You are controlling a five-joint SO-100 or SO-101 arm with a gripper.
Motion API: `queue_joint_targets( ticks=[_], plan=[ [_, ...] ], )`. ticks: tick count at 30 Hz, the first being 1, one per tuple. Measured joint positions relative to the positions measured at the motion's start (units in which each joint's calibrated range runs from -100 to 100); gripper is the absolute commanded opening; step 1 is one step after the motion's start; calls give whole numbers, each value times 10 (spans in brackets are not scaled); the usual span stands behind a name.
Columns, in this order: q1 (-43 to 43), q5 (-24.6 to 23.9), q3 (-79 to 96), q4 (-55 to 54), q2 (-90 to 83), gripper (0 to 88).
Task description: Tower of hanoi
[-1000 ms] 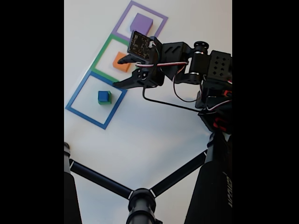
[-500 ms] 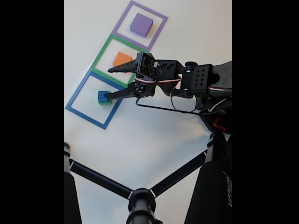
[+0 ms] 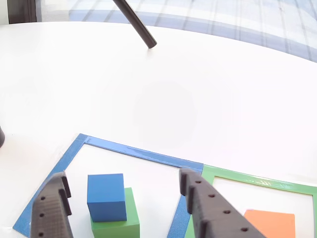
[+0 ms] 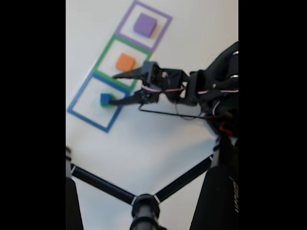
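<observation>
Between my spread fingers [image 3: 198, 208] only the blue cube [image 3: 105, 196] stacked on the green block [image 3: 119, 225] stands; bare table [image 3: 163, 99] ahead, orange block [image 3: 270, 224] outside right finger.

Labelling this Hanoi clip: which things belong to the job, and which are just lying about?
Job:
- blue cube on green cube
- orange block
- purple block
- blue square, green square, purple square
- end effector, open

Lying about:
- black tripod legs
</observation>
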Motion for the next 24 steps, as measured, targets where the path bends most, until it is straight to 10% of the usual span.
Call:
queue_joint_targets(
  ticks=[24],
  plan=[
    [-43,4,-120,-86,220,245]
  ],
)
